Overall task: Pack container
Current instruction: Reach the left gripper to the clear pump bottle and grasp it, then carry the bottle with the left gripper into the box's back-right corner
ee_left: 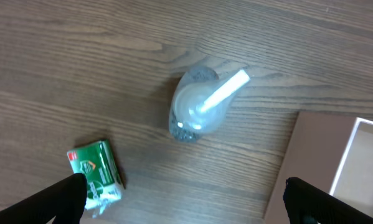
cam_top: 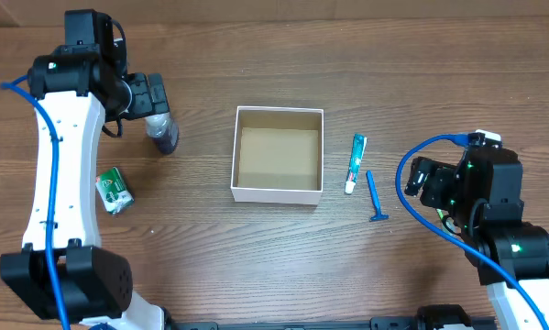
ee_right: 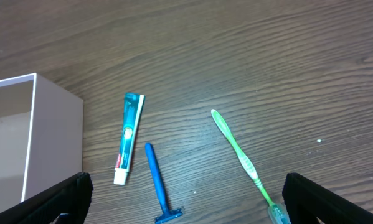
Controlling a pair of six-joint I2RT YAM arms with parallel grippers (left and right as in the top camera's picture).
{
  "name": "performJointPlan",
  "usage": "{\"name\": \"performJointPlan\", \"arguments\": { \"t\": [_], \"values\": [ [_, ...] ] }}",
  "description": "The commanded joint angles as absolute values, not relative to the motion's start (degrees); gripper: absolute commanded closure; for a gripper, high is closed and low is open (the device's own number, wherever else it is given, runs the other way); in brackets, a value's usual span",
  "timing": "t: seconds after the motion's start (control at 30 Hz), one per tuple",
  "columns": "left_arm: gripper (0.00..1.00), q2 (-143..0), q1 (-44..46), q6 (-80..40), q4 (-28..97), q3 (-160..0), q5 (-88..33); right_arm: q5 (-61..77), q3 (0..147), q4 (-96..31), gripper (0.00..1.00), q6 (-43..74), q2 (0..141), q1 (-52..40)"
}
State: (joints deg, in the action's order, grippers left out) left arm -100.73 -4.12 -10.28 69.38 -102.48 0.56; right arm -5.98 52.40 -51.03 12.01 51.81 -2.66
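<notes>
Two grippers, jaws wide open: left gripper (ee_left: 186, 208) hangs over a bottle (ee_left: 195, 106), seemingly upright; right gripper (ee_right: 189, 205) near a razor (ee_right: 156, 183). The box (cam_top: 276, 193) sits centrally between them.

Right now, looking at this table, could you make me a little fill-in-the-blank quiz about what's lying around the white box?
1. The white cardboard box with the brown inside holds ____.
2. The blue plastic razor lies between the white-and-teal toothpaste tube and the thin green ____.
3. The clear spray bottle stands beside a small ____ packet.
Missing words: nothing; toothbrush; green.
</notes>
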Motion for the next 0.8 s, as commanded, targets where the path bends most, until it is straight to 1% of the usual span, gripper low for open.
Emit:
{"name": "performJointPlan", "arguments": {
  "t": [0.0, 0.23, 0.37, 0.5, 0.57, 0.6, 0.63, 0.7, 0.73, 0.77],
  "values": [
    [0.00, -102.7, -3.7, -4.6, 67.8, -103.8, -0.1, -6.4, 54.1, -50.9, 0.00, 12.5, 52.8, -2.5],
    [0.00, -112.9, -1.7, -1.2, 63.7, -103.8, 0.4, -6.4, 54.1, -50.9, 0.00, 12.5, 53.0, -2.5],
    [0.00, -116.4, -0.3, 1.4, 60.9, -103.8, 0.4, -6.4, 54.1, -50.9, 0.00, 12.5, 53.0, -2.5],
    [0.00, -118.8, -0.2, 1.3, 61.0, -103.8, 0.4, -6.4, 54.1, -50.9, 0.00, 12.5, 53.0, -2.5],
    [0.08, -118.9, -0.2, 1.3, 61.3, -103.8, 0.4, -6.4, 54.1, -50.9, 0.00, 12.4, 53.0, -2.5],
    [0.15, -118.9, -0.2, 1.3, 61.5, -103.8, 0.4, -6.4, 54.1, -50.9, 0.00, 12.4, 53.0, -2.5],
    [0.19, -118.9, -0.2, 1.3, 61.8, -103.8, 0.4, -6.4, 54.1, -50.9, 0.00, 12.4, 53.0, -2.5],
    [0.31, -118.9, -0.2, 1.3, 62.1, -103.8, 0.4, -6.4, 54.1, -50.9, 0.00, 12.4, 53.0, -2.5],
    [0.40, -118.9, -0.2, 1.3, 62.5, -103.8, 0.4, -6.4, 54.1, -51.0, 0.00, 12.4, 53.0, -2.5],
    [0.44, -118.9, -0.2, 1.3, 62.7, -103.8, 0.5, -6.4, 54.1, -51.0, 0.00, 12.4, 53.0, -2.5]
  ]
}}
